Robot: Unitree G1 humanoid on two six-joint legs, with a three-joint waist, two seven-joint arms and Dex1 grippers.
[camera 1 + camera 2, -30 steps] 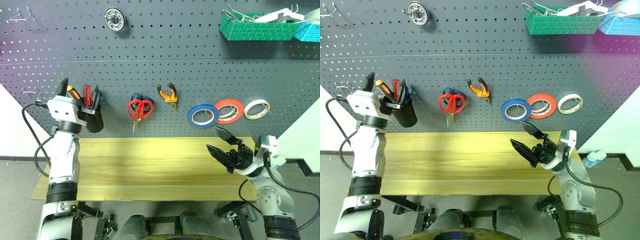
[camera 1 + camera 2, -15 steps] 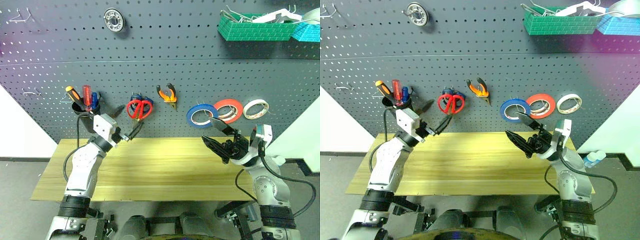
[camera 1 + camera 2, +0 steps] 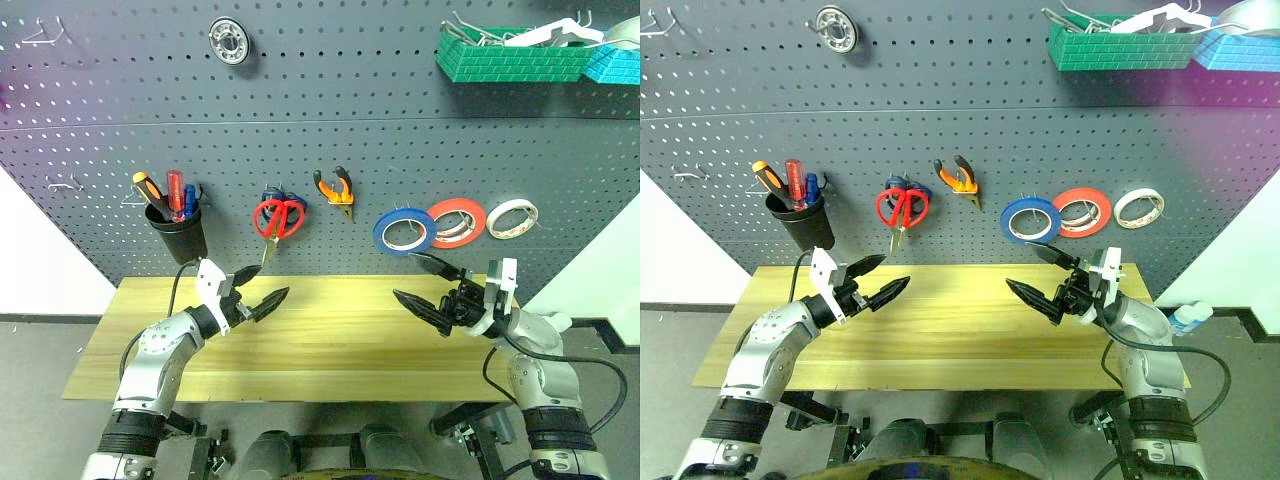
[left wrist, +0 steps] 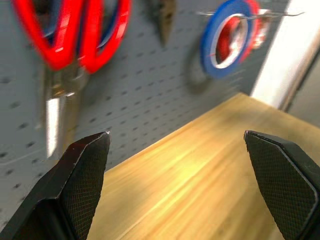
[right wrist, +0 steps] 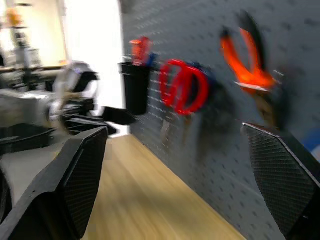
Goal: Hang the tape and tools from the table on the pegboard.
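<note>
Hovering over the table (image 3: pixel 330 340), your left gripper (image 3: pixel 262 290) and right gripper (image 3: pixel 420 284) both have their fingers spread wide and carry nothing. You can see the blue tape (image 3: pixel 404 232) hanging on the pegboard (image 3: pixel 330 120) beside the red-orange roll (image 3: pixel 457 221), with the red-handled scissors (image 3: pixel 279 218) and the pliers (image 3: pixel 335 190) on hooks. The red-handled screwdriver (image 3: pixel 174 192) stands in the black cup (image 3: pixel 180 236) on the board.

Grey floor (image 3: pixel 40 350), white wall (image 3: pixel 30 260) behind, L & R.
</note>
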